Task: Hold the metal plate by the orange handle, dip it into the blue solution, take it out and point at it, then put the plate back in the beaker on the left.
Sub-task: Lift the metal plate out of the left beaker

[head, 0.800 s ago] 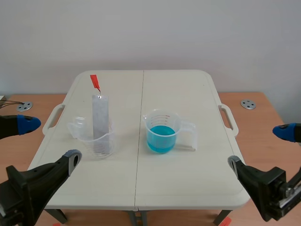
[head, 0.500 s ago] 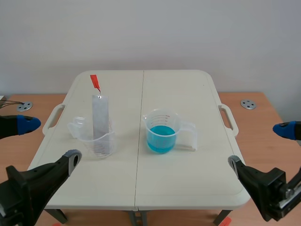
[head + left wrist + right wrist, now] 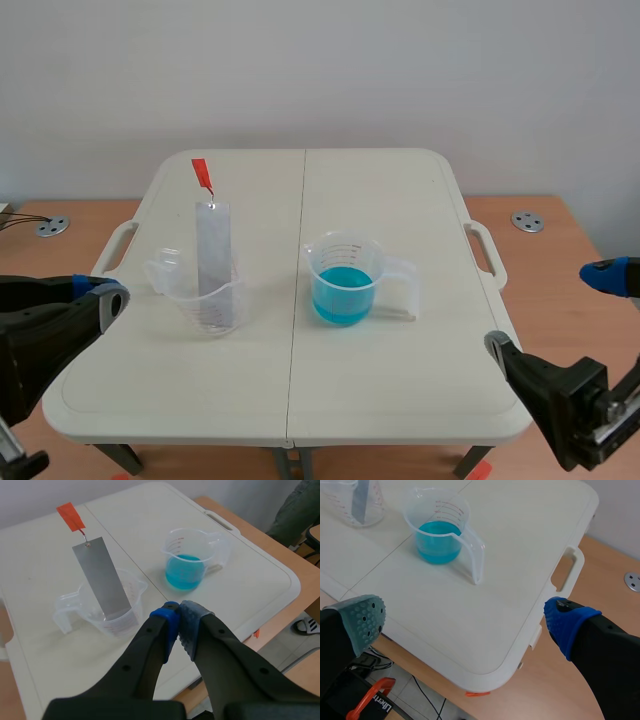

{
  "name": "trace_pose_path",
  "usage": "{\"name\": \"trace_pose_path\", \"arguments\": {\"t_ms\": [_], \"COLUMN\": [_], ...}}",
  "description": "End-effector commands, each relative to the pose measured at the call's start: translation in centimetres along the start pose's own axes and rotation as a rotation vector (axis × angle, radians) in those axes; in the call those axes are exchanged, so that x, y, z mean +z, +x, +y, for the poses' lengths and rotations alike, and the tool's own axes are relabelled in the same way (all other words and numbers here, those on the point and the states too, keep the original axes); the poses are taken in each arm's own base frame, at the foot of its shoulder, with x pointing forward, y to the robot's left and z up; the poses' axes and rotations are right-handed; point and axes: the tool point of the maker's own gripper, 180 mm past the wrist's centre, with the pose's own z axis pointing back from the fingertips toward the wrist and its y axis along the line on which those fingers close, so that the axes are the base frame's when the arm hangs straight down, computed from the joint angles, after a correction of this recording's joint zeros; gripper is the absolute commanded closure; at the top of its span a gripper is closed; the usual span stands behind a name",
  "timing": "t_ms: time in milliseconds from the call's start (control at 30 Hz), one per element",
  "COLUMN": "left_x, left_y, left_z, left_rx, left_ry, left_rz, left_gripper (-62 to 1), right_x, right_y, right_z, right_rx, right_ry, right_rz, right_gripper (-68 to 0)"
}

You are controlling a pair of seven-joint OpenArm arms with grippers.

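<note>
Closest to where I stand, the left claw is clenched on nothing. Its blue and grey-green pads are pressed together, and it hangs low at the near left corner of the white folding table, touching none of the things. The right claw is spread wide and holds nothing. One grey-green pad hovers just off the table's near edge, and the blue one is out past its right side.

Further in, two clear plastic measuring beakers stand side by side, apart from each other. The right beaker holds the blue solution, which fills its lower part. Its handle points toward the right arm's side.

The left beaker carries the metal plate, a long, narrow, flat strip of dull grey. The plate's lower end is down inside the beaker, and most of its length rises well above the rim, leaning a little. I cannot tell whether the lower end rests on the beaker's bottom.

At the plate's top end, farthest from me, a tiny link joins it to the orange handle. The link is perhaps a wire ring, though it is too small to be sure. The handle is a small flat orange-red tag that slants off to the left, and neither claw is anywhere near it.
</note>
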Motion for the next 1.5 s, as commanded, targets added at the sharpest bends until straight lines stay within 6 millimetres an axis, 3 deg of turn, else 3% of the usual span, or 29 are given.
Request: {"name": "trace_pose_path", "arguments": {"t_ms": [0,400,867,1133,1467], "left_x": [-0.1,0.6,8.1,11.8,13.7], "left_y": [1.0,-0.1,-6.6,-10.2,-12.9], "left_z": [-0.2,0.4,1.7,0.1,0.1], "left_rx": [0.003,0.01,0.051,0.105,0.136], "left_ry": [-0.006,0.042,0.193,0.208,0.225], "left_rz": [-0.04,0.005,0.304,0.497,0.615], "left_gripper": [-1.9,-1.9,-1.9,-1.9,-1.9], "right_x": [-0.1,-1.3,-4.9,-7.1,-10.4], "right_y": [1.4,4.3,6.1,8.4,10.5], "right_z": [-0.3,-1.5,-1.5,-1.3,-0.9], "right_rx": [0.008,0.054,0.057,0.049,-0.008], "right_ry": [-0.006,-0.01,0.059,0.099,0.196], "right_rz": [-0.056,-0.145,-0.221,-0.288,-0.345], "right_gripper": [-66.3,-66.3,-66.3,-66.3,-66.3]}}
